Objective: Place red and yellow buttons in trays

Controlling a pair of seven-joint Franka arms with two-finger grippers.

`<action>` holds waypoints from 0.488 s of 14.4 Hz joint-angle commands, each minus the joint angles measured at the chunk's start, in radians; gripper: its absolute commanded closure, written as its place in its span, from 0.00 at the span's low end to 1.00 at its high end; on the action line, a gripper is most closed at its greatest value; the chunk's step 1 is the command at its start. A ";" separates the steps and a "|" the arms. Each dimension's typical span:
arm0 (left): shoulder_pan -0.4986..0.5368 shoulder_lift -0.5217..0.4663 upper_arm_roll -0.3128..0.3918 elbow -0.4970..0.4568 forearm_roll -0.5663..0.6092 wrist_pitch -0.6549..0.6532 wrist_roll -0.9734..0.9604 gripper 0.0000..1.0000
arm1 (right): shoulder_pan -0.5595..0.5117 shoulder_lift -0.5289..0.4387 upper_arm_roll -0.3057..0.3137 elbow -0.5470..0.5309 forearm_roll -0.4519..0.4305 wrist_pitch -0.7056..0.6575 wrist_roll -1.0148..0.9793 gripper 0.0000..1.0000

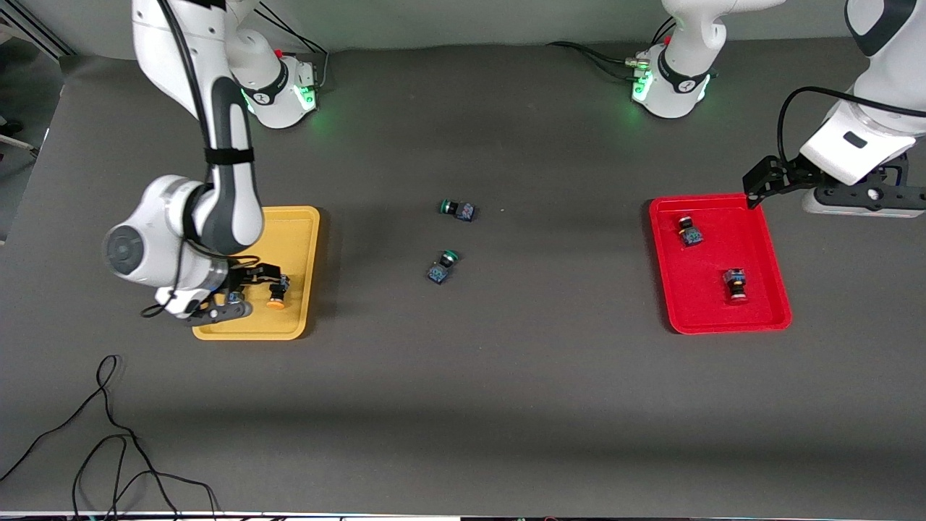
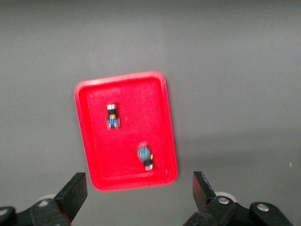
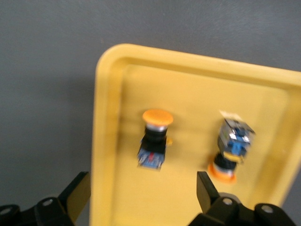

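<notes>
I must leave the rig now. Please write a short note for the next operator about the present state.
Right claw: open, empty, over the shallow yellow plastic tray.
Left claw: open, empty, up over the table beside the shallow red plastic tray.
Done: both orange-yellow-capped push-button switches lie in the yellow tray, both red-capped switches in the red tray.
Left: nothing; two green-capped switches remain mid-table.

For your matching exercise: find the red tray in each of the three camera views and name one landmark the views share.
Front view: the red tray lies at the left arm's end of the table, two buttons in it, below the left pincer.
Left wrist view: red tray fills the middle, seen between the open pincer's fingers.
Right wrist view: not in it; only the yellow tray shows.
Shared landmark: the dark grey tabletop.
</notes>
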 commanded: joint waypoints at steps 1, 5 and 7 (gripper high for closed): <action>-0.006 -0.002 0.008 0.019 -0.011 -0.074 0.023 0.00 | 0.011 -0.025 -0.061 0.173 -0.070 -0.215 0.136 0.00; -0.005 -0.003 0.011 0.035 0.000 -0.103 0.035 0.00 | 0.092 -0.053 -0.201 0.249 -0.090 -0.297 0.170 0.00; -0.006 -0.003 0.010 0.034 0.000 -0.111 0.035 0.00 | 0.190 -0.053 -0.313 0.248 -0.090 -0.299 0.175 0.00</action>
